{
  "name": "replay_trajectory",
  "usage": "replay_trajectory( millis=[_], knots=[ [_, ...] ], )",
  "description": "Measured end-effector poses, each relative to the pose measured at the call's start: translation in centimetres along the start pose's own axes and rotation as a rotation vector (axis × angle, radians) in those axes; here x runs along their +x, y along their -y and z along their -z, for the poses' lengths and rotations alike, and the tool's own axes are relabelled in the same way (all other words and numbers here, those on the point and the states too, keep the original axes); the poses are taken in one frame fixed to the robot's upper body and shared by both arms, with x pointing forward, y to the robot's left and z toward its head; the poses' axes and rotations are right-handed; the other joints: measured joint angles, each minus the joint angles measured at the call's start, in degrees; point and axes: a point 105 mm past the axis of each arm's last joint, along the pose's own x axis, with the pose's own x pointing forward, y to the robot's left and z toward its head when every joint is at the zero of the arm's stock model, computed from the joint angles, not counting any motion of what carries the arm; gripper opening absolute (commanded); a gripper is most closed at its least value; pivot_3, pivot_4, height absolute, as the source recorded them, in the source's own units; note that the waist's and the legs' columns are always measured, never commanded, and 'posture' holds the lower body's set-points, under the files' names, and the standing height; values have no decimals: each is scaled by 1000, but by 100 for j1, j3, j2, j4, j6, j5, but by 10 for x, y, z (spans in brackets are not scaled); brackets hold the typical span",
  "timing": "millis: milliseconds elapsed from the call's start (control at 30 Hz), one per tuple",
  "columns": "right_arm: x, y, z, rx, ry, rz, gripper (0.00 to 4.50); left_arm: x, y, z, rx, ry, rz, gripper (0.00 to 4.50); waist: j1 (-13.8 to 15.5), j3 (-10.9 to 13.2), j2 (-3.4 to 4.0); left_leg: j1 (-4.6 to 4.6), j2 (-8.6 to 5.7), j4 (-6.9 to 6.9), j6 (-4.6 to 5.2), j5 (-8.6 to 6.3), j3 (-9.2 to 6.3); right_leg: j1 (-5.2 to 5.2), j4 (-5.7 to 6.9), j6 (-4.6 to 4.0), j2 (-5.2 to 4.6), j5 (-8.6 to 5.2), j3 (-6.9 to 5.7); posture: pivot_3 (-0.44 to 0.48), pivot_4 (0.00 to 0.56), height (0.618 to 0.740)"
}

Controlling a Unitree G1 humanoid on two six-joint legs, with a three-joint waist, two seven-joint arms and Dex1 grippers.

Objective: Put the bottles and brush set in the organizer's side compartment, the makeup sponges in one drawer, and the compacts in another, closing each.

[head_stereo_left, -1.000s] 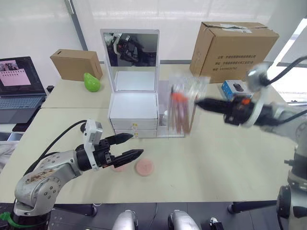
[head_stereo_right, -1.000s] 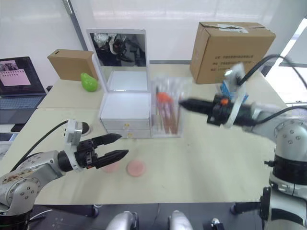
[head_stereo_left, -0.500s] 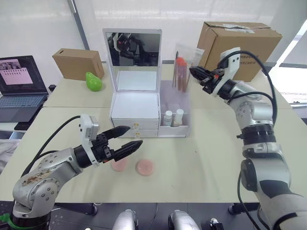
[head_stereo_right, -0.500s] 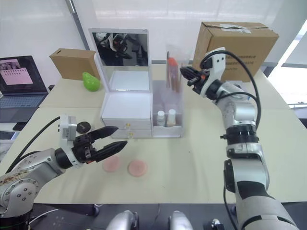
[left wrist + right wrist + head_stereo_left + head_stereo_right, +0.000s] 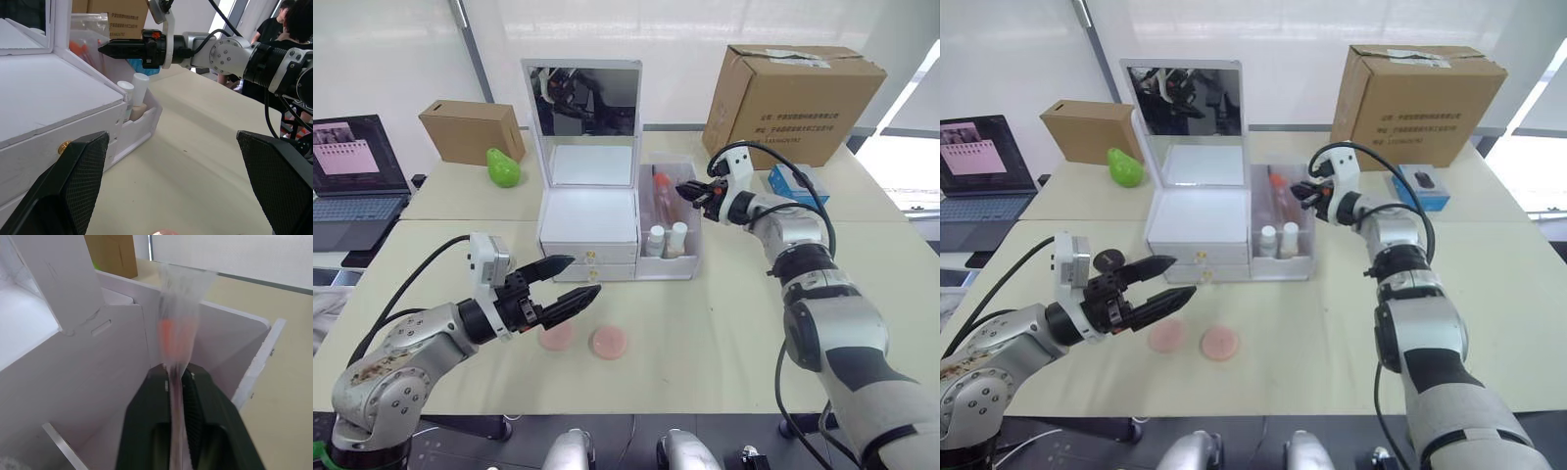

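**Brush set held in the side compartment, sponges waiting up front**

Nearest to us we count two makeup sponges (image 5: pixel 608 342), pale pink discs lying side by side on the counter (image 5: pixel 744 323), just in front of the organizer. Our left gripper (image 5: pixel 570 283) hovers above the left-hand sponge with its fingers apart and nothing between them.

Behind the sponges stands the organizer (image 5: pixel 588 231), one white box with two drawers (image 5: pixel 587 266) stacked at its front, each with a gold knob and both pushed in. Its mirror (image 5: pixel 582 100) stands upright at the back.

On the organizer's right is the side compartment (image 5: pixel 670 227). We count two small bottles (image 5: pixel 667 239) with white caps standing at its near end. Behind them sits one brush set (image 5: pixel 660 192), a clear sleeve showing orange tips. Our right gripper (image 5: pixel 688 192) reaches in from the right, its fingers clamped on the sleeve's edge.

Farther back we see two cardboard boxes: a large one (image 5: pixel 792 90) at far right and a small one (image 5: pixel 470 130) at far left, with one green pear-shaped object (image 5: pixel 503 167) beside the small box. A laptop (image 5: pixel 354 169) sits open at the left edge.
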Motion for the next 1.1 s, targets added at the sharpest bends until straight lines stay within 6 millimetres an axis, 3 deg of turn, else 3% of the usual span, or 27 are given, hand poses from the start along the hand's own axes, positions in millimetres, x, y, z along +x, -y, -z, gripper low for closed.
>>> replay_trajectory(
  millis=[167, 300, 500, 567, 667, 767, 933, 1100],
  knots=[
    [-1, 0, -13, 14, 53, -4, 3139, -1, 0, 1, -7, 0, 1, 4500, 22, 1, 1, -2, 0, 1, 0, 0, 0, -2, 3, 0, -2, 0, 0, 0, 150, 740],
    [-7, 3, -37, -28, 107, 0, 4491, -1, 0, 1, -11, -1, -1, 4500, 6, 5, 7, -3, 0, 0, 0, 0, 1, -6, 6, 0, 0, 0, 1, 0, 150, 740],
    [-30, 12, -71, -78, 190, 41, 4491, -2, 0, 1, -8, -6, -5, 4500, -2, 6, 8, 0, 0, -3, 0, 0, 1, -10, 18, -4, 1, -3, 1, 0, 150, 740],
    [-42, 15, -74, -90, 194, 60, 4491, -3, -1, 1, -6, -8, -7, 4500, 8, 6, 8, 0, 0, -3, 0, 0, 1, -10, 19, -4, 1, -4, 1, 0, 150, 740],
    [-56, 14, -63, -121, 147, 52, 4491, -4, -5, 0, -3, -7, -17, 4500, 12, 6, 8, 1, 0, -2, 0, 0, 4, -9, 19, -4, 0, -4, 3, 0, 150, 740],
    [-54, 0, -42, -113, 73, -1, 3908, -3, -6, -1, -1, -1, -13, 4500, -24, 7, 9, 2, 1, -3, 0, 0, 7, -13, 24, -4, 4, -4, 6, 0, 150, 740],
    [-47, -24, -41, -150, 20, -84, 2190, -1, -7, -1, -6, -3, -4, 4500, -50, 15, 22, 2, 1, -6, 0, 0, 5, -18, 28, -7, 8, -9, 4, 0, 150, 740],
    [-36, -34, -33, -174, -39, -119, 455, -1, -8, 0, -4, -9, -6, 4500, -49, 16, 21, 3, -1, -4, 0, 0, 6, -15, 28, -7, 6, -9, 3, 0, 150, 740]
  ],
)
